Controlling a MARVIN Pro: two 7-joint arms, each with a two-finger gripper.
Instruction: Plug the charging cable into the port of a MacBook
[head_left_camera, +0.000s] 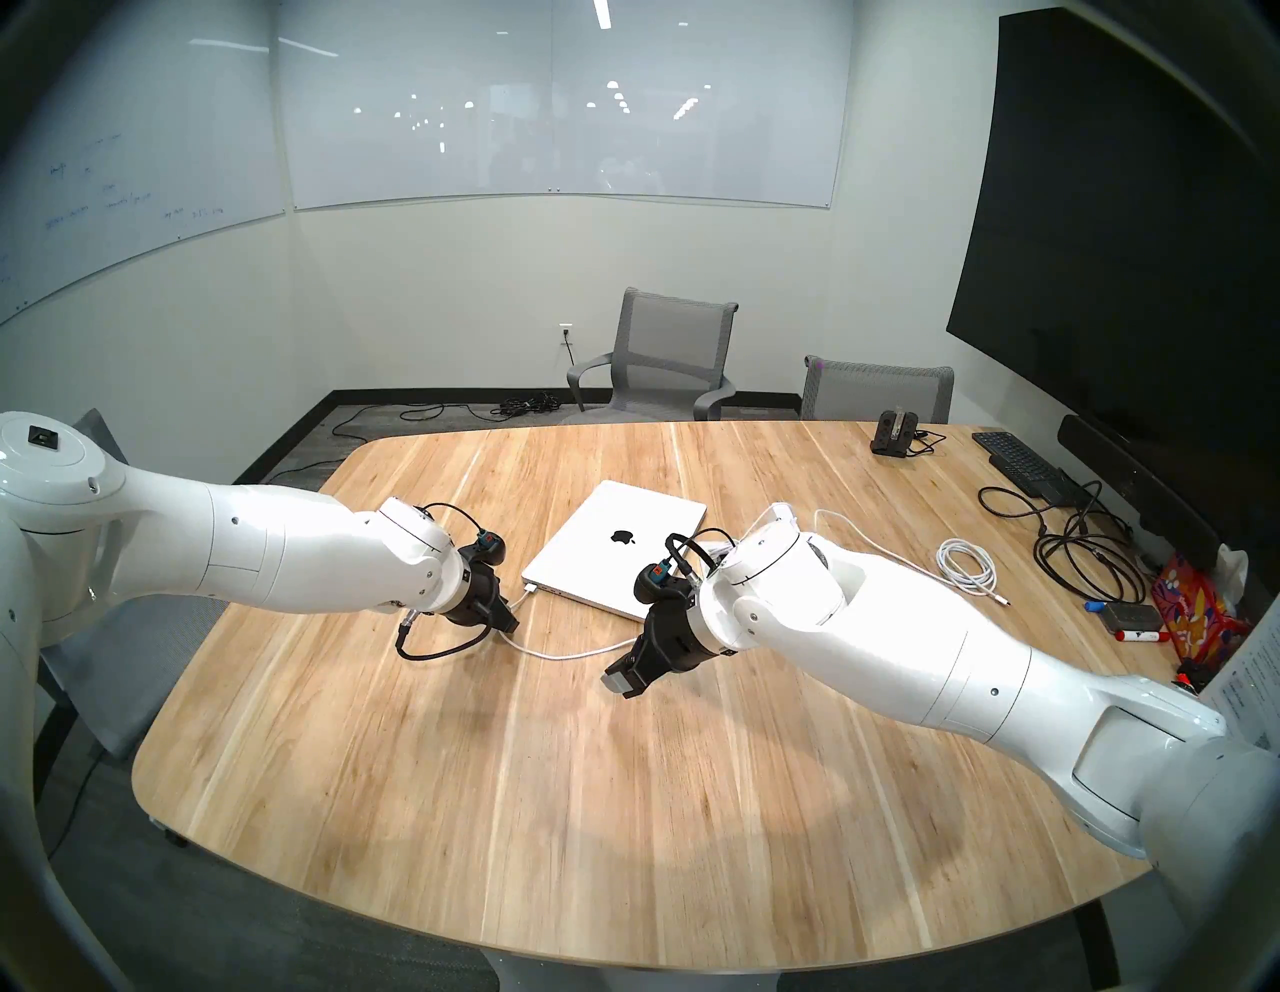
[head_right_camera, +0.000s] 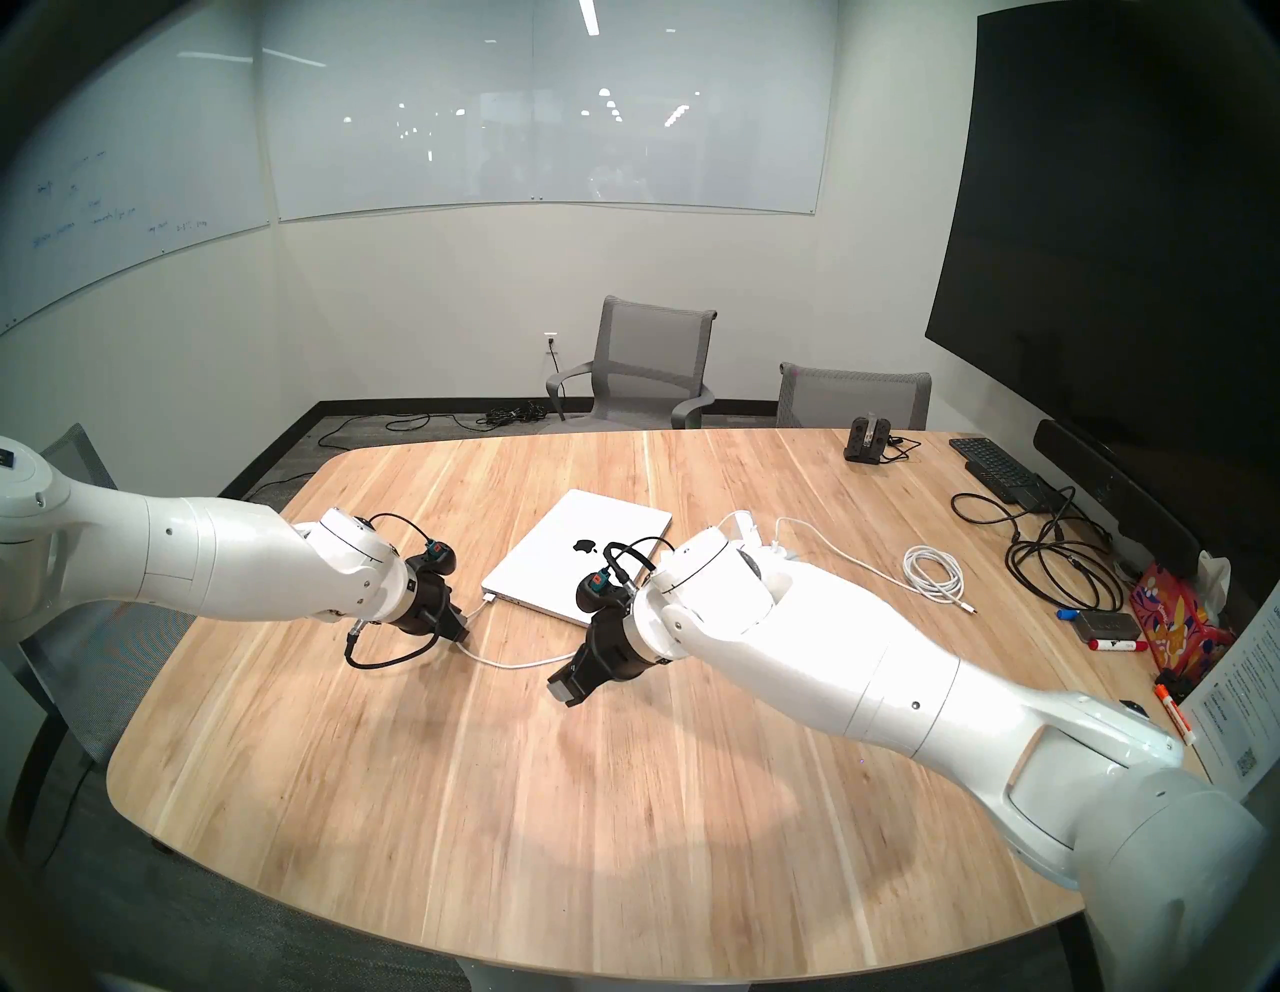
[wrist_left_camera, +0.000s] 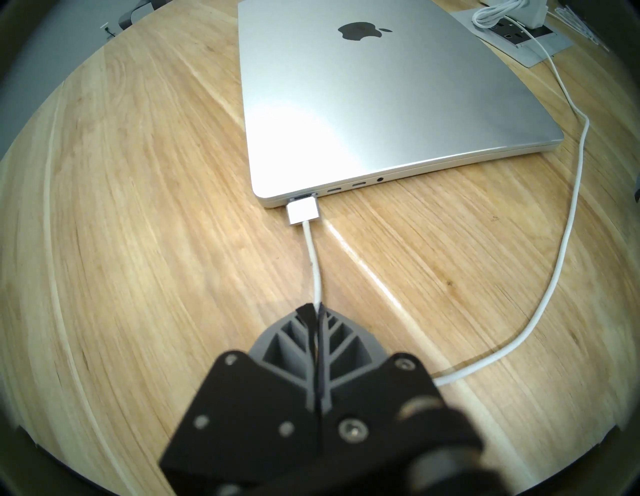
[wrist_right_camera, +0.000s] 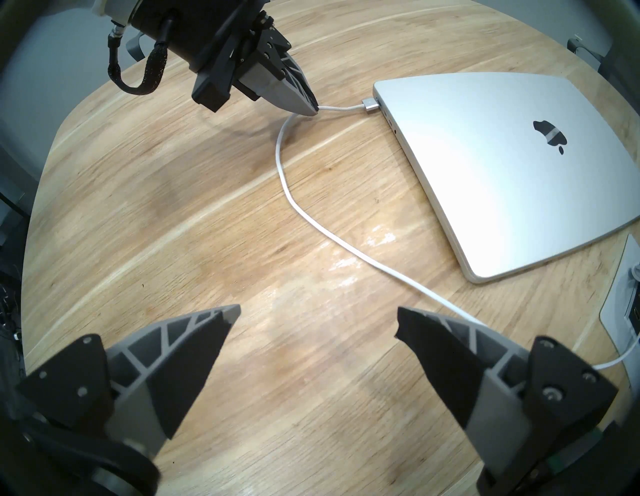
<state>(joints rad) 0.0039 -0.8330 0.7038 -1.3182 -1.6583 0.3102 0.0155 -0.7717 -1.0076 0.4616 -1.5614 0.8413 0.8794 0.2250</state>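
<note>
The silver MacBook (head_left_camera: 623, 547) lies closed on the wooden table, Apple logo up; it also shows in the left wrist view (wrist_left_camera: 363, 97) and right wrist view (wrist_right_camera: 502, 166). The white charging cable (wrist_left_camera: 313, 263) runs from my left gripper to its flat plug (wrist_left_camera: 303, 214), which sits against the port at the laptop's near left corner. My left gripper (wrist_left_camera: 317, 308) is shut on the cord a short way behind the plug; it also shows in the head view (head_left_camera: 511, 621). My right gripper (wrist_right_camera: 317, 318) is open and empty above bare table, the cord passing beside one finger.
A neatly coiled white cable (head_left_camera: 966, 564) lies right of the laptop. Black cables (head_left_camera: 1080, 554), a black keyboard (head_left_camera: 1018, 461), markers and a colourful box (head_left_camera: 1191, 603) crowd the table's right side. A power outlet plate (wrist_left_camera: 519, 31) sits to the right of the laptop. Two grey chairs stand beyond the table.
</note>
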